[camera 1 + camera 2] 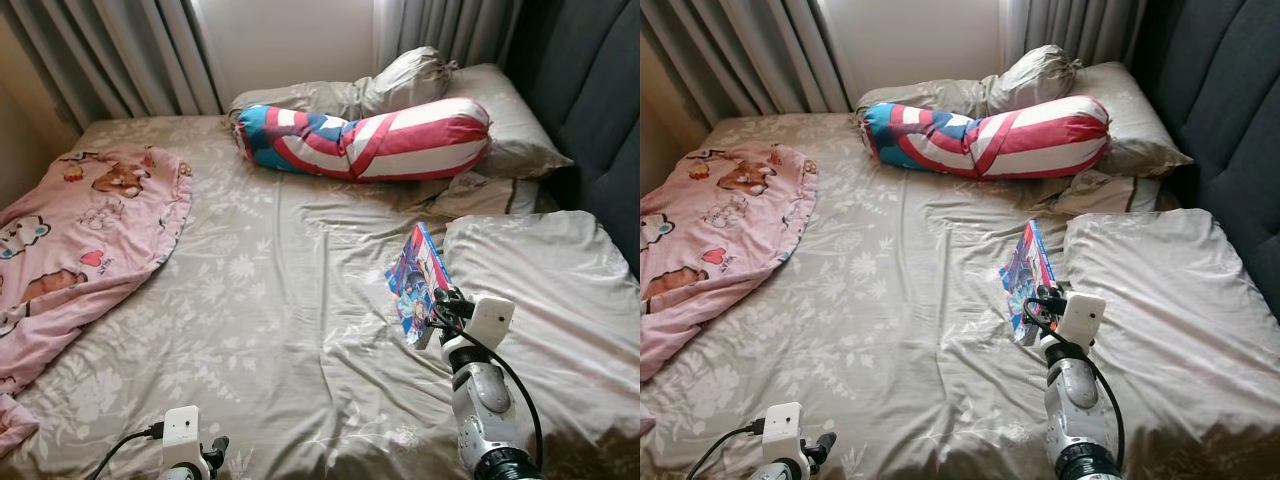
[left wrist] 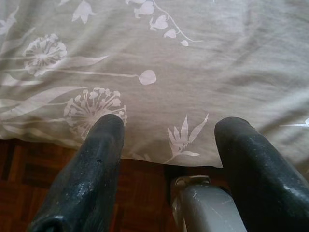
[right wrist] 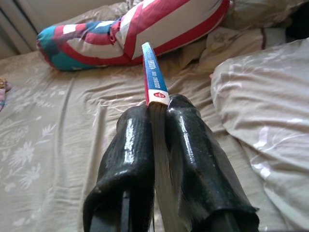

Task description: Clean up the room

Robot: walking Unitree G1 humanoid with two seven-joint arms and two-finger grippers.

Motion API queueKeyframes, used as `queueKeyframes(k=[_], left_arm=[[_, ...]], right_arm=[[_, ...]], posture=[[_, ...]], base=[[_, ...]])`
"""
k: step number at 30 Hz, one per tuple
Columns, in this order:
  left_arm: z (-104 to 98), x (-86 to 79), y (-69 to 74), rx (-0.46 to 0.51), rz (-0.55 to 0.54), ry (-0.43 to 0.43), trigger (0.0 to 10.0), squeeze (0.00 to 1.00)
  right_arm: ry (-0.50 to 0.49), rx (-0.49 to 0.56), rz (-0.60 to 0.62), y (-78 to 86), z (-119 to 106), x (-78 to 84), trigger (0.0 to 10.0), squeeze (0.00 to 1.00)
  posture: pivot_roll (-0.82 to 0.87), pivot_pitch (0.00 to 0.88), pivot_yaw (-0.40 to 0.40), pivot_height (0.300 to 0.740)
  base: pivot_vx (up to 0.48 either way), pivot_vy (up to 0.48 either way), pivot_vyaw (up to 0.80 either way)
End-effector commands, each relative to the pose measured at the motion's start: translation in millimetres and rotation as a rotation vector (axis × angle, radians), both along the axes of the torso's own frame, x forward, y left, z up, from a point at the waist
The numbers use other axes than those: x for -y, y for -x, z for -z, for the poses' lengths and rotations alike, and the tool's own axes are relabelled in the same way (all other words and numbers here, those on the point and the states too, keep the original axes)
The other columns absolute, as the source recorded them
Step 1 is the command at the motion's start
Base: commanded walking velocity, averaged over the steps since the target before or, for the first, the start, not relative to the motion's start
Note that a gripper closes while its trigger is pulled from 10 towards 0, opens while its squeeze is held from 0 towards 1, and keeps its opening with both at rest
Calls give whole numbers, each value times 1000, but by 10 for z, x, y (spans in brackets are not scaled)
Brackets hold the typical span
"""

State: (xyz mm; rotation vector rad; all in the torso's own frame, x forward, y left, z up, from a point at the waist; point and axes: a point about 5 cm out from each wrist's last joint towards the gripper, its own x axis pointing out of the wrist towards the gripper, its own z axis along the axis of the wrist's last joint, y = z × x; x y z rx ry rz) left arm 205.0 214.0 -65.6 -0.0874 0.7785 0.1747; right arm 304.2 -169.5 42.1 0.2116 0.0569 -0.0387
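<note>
My left gripper point(image 2: 164, 159) hung idle, fingers apart, at the bed's point(image 1: 300, 330) near edge. My right gripper point(image 3: 157, 125) clamped the book point(image 1: 418, 280) by its edge, lifting it clear of the sheet, probably for tidying. Beyond lay the striped bolster point(image 1: 365, 138).

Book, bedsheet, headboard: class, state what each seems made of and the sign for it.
Book: glossy printed paper, thin page edges between the right pincer fingers. Bedsheet: soft woven cloth, matte, creased, flower print. Headboard: dark padded fabric, probably; stitched panels show.
</note>
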Motion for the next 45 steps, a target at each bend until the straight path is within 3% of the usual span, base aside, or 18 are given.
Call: queueKeyframes(k=[1, 17, 28, 33, 34, 40, 45], left_arm=[[21, -13, 39, -18, 9, -12, 10000, 0], [31, -11, 58, -22, 12, -13, 10000, 0], [21, -28, 52, -8, -8, -12, 10000, 0], [-117, -75, -130, 99, -22, -33, 10000, 0], [-242, -85, -290, 186, -26, -31, 10000, 0], [-606, -79, -667, 415, -6, -26, 10000, 0], [-692, -14, -743, 478, 30, -9, 10000, 0]], right_arm=[[3, 43, -16, -48, -90, -23, 10000, 0], [14, -13, -47, -43, -25, -74, 10000, 0], [2, 20, -57, -36, -50, -93, 10000, 0], [-2, 20, -62, -34, -53, -96, 10000, 0], [-5, 18, -67, -33, -51, -97, 10000, 0], [-16, 14, -93, -24, -37, -135, 10000, 0], [3, 3, -131, -27, -29, -181, 10000, 0]], posture=[[6, 69, 45, 740], [1, 54, 46, 740], [4, 65, 46, 690], [-3, 74, 48, 690], [-1, 75, 48, 690], [1, 78, 50, 690], [1, 79, 52, 690]], base=[[0, 0, 0], [0, 0, 0], [0, 0, 0], [0, 0, 0], [0, 0, 0], [0, 0, 0], [0, 0, 0]])
